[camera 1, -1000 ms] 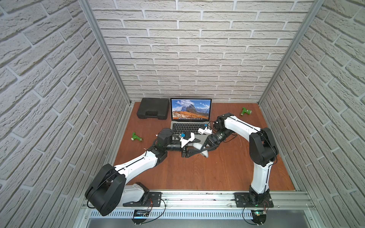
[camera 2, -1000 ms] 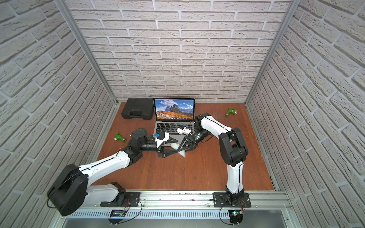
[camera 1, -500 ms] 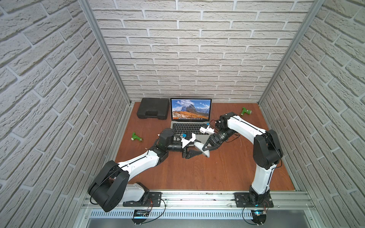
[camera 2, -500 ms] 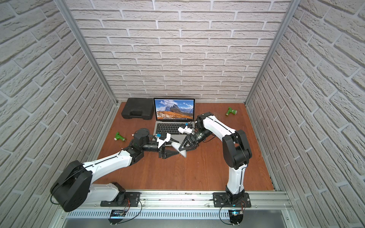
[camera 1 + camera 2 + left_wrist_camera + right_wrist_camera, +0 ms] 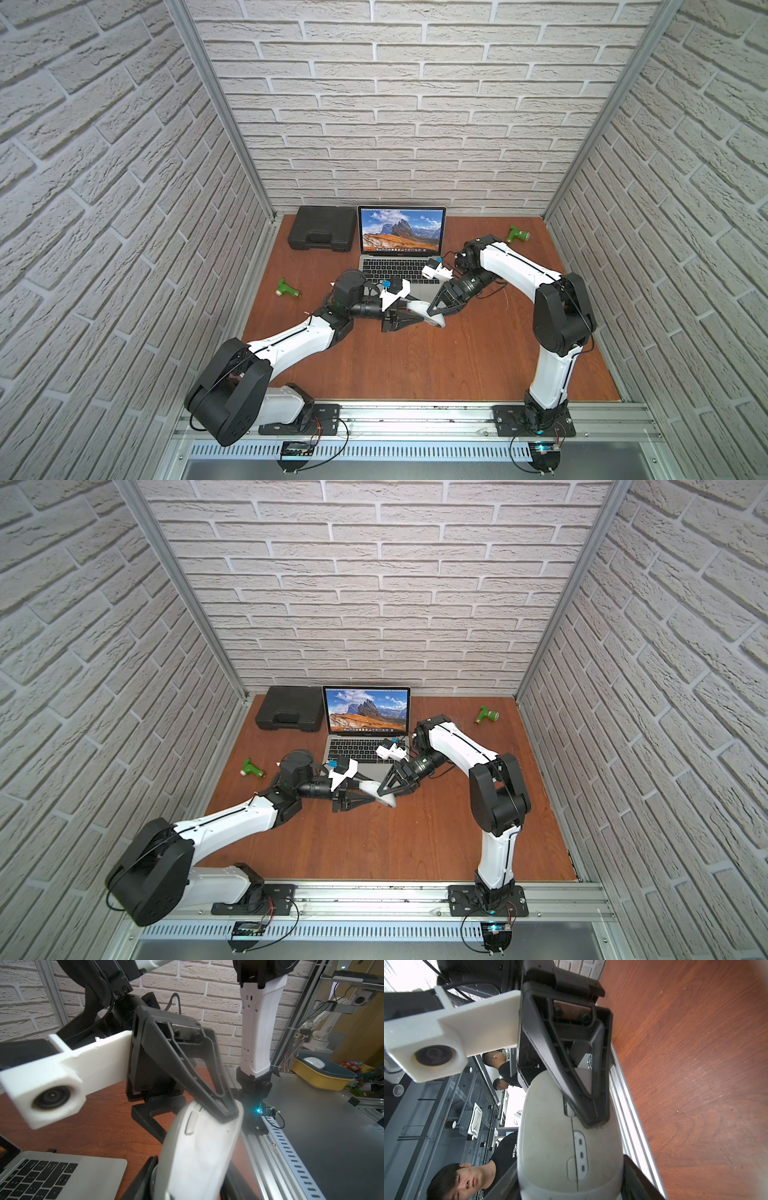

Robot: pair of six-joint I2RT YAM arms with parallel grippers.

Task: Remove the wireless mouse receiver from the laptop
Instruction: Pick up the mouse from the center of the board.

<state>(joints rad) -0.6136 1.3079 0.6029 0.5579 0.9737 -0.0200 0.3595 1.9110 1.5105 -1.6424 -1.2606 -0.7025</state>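
Mouse (image 5: 430,316) before laptop (image 5: 397,272) corner — bare tabletop (image 5: 415,365)

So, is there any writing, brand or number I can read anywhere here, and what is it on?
"WE11DON", its end hidden: on a bystander's black shirt, right wrist view.
Keys and screen bar of the laptop: too small to read.
On the mouse: nothing readable.

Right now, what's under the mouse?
The mouse is gripped by the left fingers and right fingers. Wooden table shows past its edges; the spot directly beneath it and its underside are covered.
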